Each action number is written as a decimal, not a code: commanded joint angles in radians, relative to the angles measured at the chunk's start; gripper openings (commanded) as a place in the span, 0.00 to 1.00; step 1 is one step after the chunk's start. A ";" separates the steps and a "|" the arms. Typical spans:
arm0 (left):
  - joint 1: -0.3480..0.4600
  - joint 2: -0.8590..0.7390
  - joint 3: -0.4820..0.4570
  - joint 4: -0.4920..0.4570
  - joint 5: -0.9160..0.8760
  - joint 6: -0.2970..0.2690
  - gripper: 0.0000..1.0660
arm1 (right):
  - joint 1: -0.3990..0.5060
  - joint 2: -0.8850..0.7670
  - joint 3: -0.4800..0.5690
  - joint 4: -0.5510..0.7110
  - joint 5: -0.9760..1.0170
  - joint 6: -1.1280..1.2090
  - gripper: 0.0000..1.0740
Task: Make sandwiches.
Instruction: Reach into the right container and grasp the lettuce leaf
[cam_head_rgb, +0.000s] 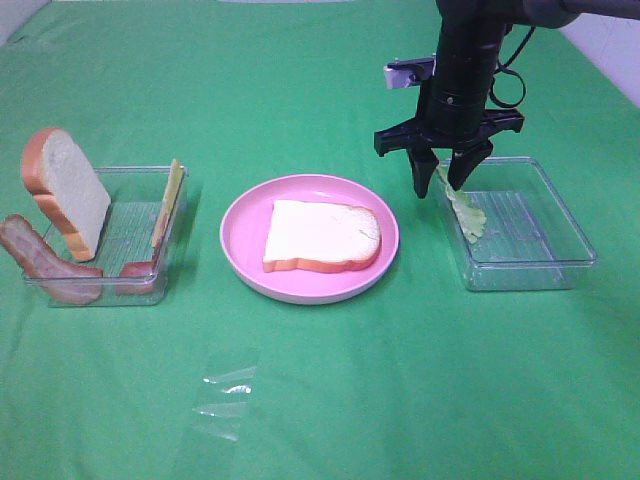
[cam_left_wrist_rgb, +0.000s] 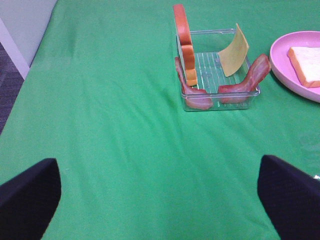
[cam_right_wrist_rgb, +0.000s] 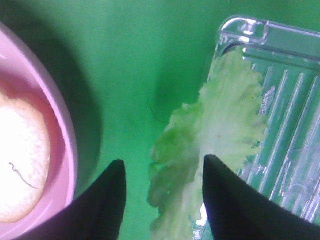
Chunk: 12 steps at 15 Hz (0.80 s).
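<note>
A white bread slice (cam_head_rgb: 322, 236) lies flat on the round pink plate (cam_head_rgb: 245, 225). My right gripper (cam_head_rgb: 440, 180) hangs at the left wall of the right clear tray (cam_head_rgb: 540, 215), straddling a green lettuce leaf (cam_head_rgb: 465, 210). In the right wrist view the lettuce (cam_right_wrist_rgb: 215, 130) drapes over the tray's rim between the narrowed fingers of this gripper (cam_right_wrist_rgb: 164, 161); a gap shows on one side. My left gripper (cam_left_wrist_rgb: 157, 162) is wide open and empty over bare cloth, short of the left tray (cam_left_wrist_rgb: 220, 65). It is out of the overhead view.
The left clear tray (cam_head_rgb: 130, 215) holds an upright bread slice (cam_head_rgb: 65, 190), a yellow cheese slice (cam_head_rgb: 170, 205) and bacon strips (cam_head_rgb: 40, 260). A scrap of clear film (cam_head_rgb: 225, 400) lies on the green cloth near the front.
</note>
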 joint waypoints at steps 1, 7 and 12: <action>0.000 -0.014 -0.001 0.002 -0.013 0.003 0.96 | -0.002 0.002 -0.002 -0.010 0.007 0.006 0.40; 0.000 -0.014 -0.001 0.003 -0.013 0.003 0.96 | -0.002 0.002 -0.002 -0.114 0.024 0.006 0.02; 0.000 -0.014 -0.001 0.003 -0.013 0.003 0.96 | -0.002 -0.016 -0.008 -0.094 0.115 -0.005 0.00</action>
